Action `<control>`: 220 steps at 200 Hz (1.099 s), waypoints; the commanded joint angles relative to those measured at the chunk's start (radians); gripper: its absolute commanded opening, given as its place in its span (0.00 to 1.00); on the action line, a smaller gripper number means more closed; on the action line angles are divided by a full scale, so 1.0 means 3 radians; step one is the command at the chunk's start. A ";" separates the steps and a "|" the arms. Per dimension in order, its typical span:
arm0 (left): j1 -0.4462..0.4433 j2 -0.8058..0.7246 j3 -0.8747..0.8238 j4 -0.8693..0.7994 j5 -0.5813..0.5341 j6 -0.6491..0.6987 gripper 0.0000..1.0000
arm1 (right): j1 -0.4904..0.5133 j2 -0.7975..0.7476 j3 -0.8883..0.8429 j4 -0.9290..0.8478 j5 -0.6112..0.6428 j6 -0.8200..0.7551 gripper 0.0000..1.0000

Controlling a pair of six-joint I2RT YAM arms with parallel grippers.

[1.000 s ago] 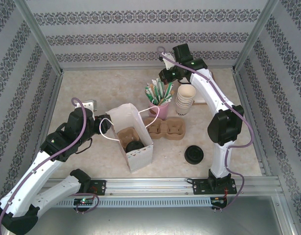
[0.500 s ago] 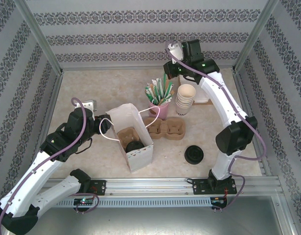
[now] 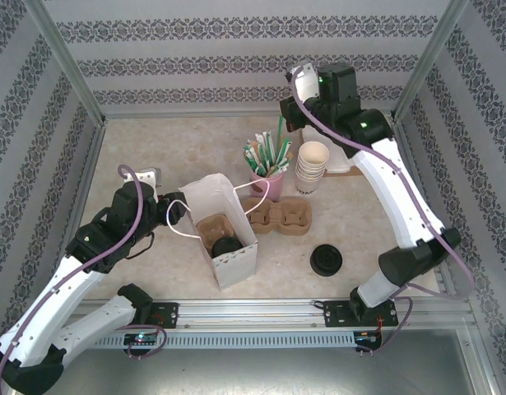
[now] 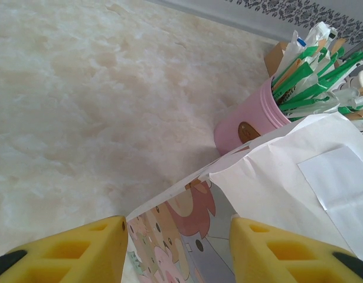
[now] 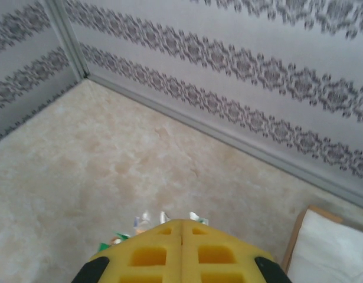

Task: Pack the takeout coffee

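The takeout coffee [image 3: 226,245], a dark cup with a black lid, sits in a cardboard carrier inside the open white paper bag [image 3: 205,193]. My left gripper [image 3: 172,210] is at the bag's left side. In the left wrist view its yellow fingers [image 4: 69,250] stand apart beside the bag's cartoon-printed side [image 4: 181,230], not holding it. My right gripper [image 3: 284,119] hangs high above the pink cup of straws [image 3: 267,177], shut, with a thin green straw [image 3: 279,136] hanging from it. Straw tips [image 5: 163,216] peek past its closed fingertips [image 5: 181,223].
A stack of cream paper cups [image 3: 313,169] stands right of the straws. A second cardboard carrier [image 3: 279,216] lies beside the bag. A loose flat black lid [image 3: 326,260] rests at front right. White napkins in a wooden holder [image 5: 332,247] sit by the back wall.
My right arm has lifted up and to the right from the straw cup, gripper still shut, and a green straw rose with it. The left arm and bag have stayed put.
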State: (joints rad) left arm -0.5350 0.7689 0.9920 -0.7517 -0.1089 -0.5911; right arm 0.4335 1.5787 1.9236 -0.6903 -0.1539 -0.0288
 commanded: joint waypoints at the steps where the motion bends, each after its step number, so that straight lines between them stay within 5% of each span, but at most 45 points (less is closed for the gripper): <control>1: 0.0012 -0.0042 0.0096 0.0067 -0.0072 -0.0009 0.50 | 0.0108 -0.0266 0.0000 0.0056 0.0214 0.0021 0.00; 104: 0.0010 -0.0062 0.0059 0.0104 -0.0077 -0.0017 0.50 | 0.0601 -0.0512 0.0285 -0.0005 0.0576 -0.0071 0.00; 220: 0.0012 -0.0053 0.0024 0.0113 -0.0035 -0.0054 0.50 | 0.1817 -0.0515 0.0986 -0.0015 0.1080 -0.0533 0.00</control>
State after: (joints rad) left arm -0.5350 0.7620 0.9920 -0.7479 -0.1123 -0.5919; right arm 0.9112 1.4296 2.1784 -0.6991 0.1078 -0.1249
